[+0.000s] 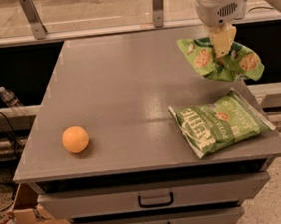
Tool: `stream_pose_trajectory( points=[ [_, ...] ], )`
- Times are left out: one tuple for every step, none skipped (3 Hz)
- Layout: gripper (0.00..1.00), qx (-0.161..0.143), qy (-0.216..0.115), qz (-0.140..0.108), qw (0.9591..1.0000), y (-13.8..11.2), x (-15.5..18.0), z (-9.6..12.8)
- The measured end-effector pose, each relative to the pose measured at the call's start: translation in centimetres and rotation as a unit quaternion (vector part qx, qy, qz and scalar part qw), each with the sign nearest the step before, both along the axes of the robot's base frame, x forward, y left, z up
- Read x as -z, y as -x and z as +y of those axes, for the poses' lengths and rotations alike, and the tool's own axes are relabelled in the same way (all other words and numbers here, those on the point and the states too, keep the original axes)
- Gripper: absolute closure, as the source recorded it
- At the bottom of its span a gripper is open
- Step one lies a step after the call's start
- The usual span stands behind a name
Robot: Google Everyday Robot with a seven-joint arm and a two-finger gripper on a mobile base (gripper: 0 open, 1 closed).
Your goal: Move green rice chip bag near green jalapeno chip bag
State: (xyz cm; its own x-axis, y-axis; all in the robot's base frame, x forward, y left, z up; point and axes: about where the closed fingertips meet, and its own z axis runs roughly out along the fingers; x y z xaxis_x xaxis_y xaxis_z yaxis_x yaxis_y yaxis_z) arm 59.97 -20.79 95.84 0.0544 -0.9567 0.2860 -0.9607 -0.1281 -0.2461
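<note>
1. Grey rectangular metal worktop [127, 85], with drawers [154, 198] below its near edge.
2. Large, flat, light green jalapeno chip bag [221, 123] with white "KETTLE" lettering lies flat at the near right corner, reaching the right edge.
3. Small, wrinkled, bright green rice chip bag [202, 60] with orange-tan rounds hangs lifted over the right edge, towards the far right corner, apart from the green jalapeno chip bag.
4. White gripper [222, 45] descends from above at the far right, its pale fingers clamped on the green rice chip bag.
5. Round orange ball [75, 139] rests near the near left corner.
</note>
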Motion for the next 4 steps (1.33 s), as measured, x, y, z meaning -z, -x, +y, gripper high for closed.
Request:
stream_pose_trajectory(
  points=[
    [1.00,0.015,0.002,0.020,0.9997,2.1,1.5,-0.4],
    [1.00,0.014,-0.014,0.039,0.9990,4.1,2.7,0.9],
    [1.00,0.015,-0.047,0.062,0.9968,5.4,4.6,2.3],
    [0.85,0.011,-0.057,0.056,0.9967,5.1,4.7,2.8]
  ],
)
